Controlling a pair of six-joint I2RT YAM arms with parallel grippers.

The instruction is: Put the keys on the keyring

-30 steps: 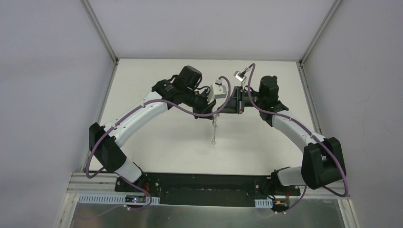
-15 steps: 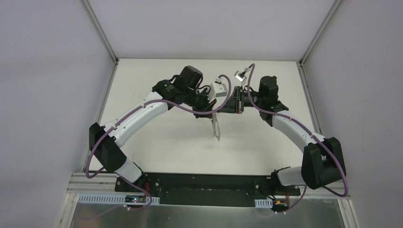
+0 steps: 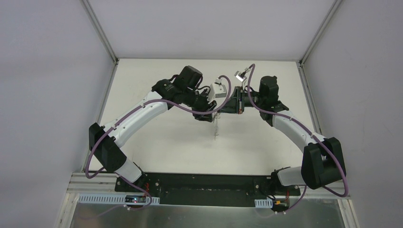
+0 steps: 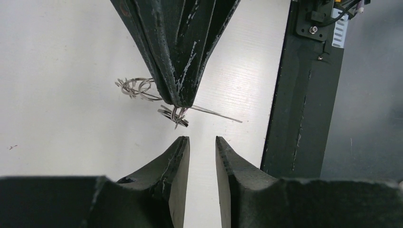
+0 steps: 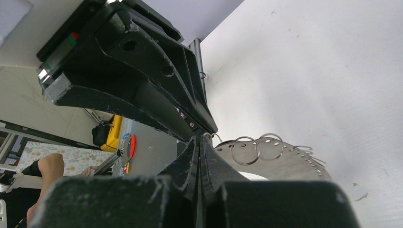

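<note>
My right gripper is shut on the keyring, a flat grey metal loop with holes along its rim and small wire rings strung through them. In the top view the keyring hangs edge-on below the two grippers, above the middle of the table. My left gripper faces the right gripper tip to tip. It is open, with nothing between its fingers, and sits just short of the small rings. The keys are out of view.
The white table lies under both arms. The black base rail runs along its near edge. Grey walls enclose the table on the left, back and right.
My left gripper has gone from shut to open and let go beside the right gripper's tip. The hanging keyring swung and turned, and now hangs edge-on and shorter.
</note>
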